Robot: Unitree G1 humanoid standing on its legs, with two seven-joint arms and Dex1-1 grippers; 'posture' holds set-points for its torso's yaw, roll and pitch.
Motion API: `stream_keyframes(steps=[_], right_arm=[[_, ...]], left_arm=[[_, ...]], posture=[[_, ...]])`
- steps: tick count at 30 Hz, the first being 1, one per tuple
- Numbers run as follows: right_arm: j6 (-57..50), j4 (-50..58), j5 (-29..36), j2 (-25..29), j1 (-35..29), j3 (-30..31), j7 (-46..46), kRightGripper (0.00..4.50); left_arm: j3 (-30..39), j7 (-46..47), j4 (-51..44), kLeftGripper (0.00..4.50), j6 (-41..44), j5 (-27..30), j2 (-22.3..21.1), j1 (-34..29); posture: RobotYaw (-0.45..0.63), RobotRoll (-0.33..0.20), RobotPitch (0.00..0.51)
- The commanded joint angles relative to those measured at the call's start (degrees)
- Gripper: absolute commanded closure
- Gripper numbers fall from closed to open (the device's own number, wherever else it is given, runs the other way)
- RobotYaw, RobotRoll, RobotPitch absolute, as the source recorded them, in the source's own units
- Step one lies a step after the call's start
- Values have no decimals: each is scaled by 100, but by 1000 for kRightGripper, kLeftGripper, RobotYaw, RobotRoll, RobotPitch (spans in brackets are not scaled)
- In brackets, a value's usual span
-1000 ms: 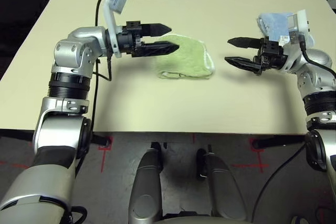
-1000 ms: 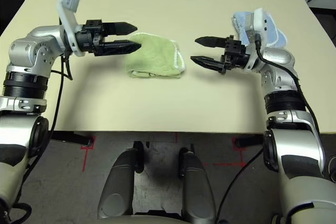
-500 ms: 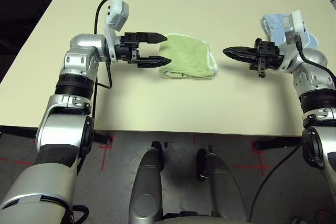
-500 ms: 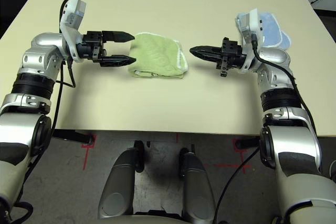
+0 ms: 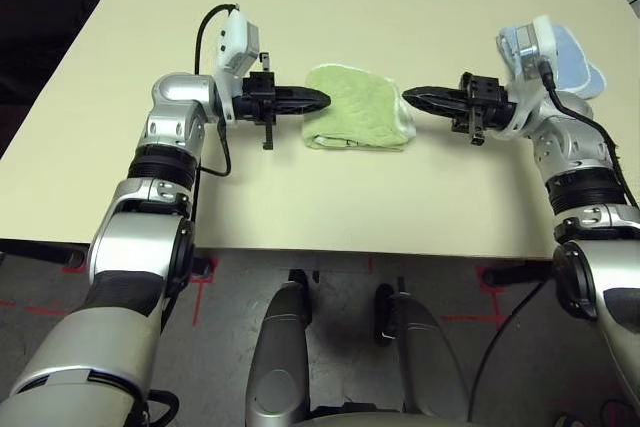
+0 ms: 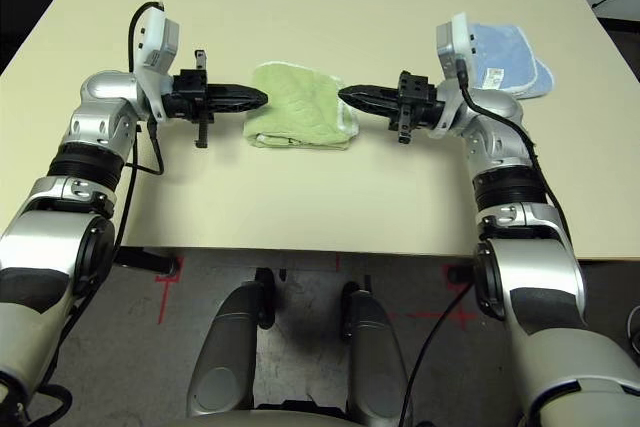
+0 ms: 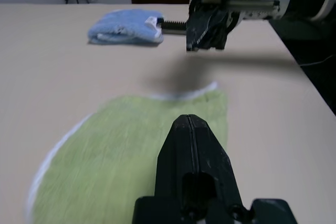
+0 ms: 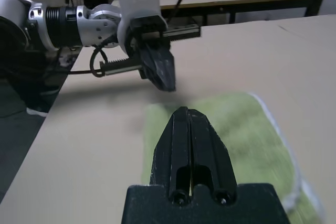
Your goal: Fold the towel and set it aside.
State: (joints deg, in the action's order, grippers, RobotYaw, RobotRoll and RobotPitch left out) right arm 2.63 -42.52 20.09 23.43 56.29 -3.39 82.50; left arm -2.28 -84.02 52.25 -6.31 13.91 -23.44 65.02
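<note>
1. Find the green terry towel on the pale surface, between the two claws, lying as a compact pad with layers stacked along the edge nearest the robot.
2. Note the left claw closed, with no cloth between its fingers, its tip over or just beside the towel's left edge; cannot tell whether touching.
3. Note the right claw closed too, gripping nothing, pointing in at the towel's right side, close to the white stitched edging.
4. Judge the folding as largely done, with tidying or setting aside probably left to do.
5. Expect light, limp, slightly springy handling: no fragility to fear, good friction from the terry loops, but little stiffness to keep the folds in line once lifted.
6. To carry, open both claws and take hold through all layers, preferably at the thick folded edge nearest the robot; avoid pinching only the top ply, for fear of peeling the pad open.
7. To square up instead, press or nudge gently from both sides with closed tips, watching for bunching in the middle.
8. When setting aside, slide or lift low and level, keeping clear of the light blue folded cloth beyond the right claw.
</note>
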Motion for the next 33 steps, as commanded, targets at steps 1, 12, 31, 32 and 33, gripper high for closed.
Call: stream_keyframes(steps=[1,12,31,32,33], right_arm=[[146,-350,-412,-15,28,305,-57,4500],[592,-1546,-1529,132,279,866,-604,4500],[747,-1611,-1342,-55,367,492,-674,4500],[752,-1628,-1363,-11,359,494,-656,4500],[761,-1650,-1388,27,354,503,-648,4500]], left_arm=[[-151,91,110,4483,6,-237,160,87],[-283,207,380,4483,-95,-625,276,101],[-606,1042,1353,4483,-417,-1570,87,22],[-627,1050,1390,4483,-443,-1616,30,37],[-643,1042,1419,4483,-461,-1652,-23,51]], posture=[[67,0,232],[71,0,235],[52,0,251],[52,0,251],[52,0,249]])
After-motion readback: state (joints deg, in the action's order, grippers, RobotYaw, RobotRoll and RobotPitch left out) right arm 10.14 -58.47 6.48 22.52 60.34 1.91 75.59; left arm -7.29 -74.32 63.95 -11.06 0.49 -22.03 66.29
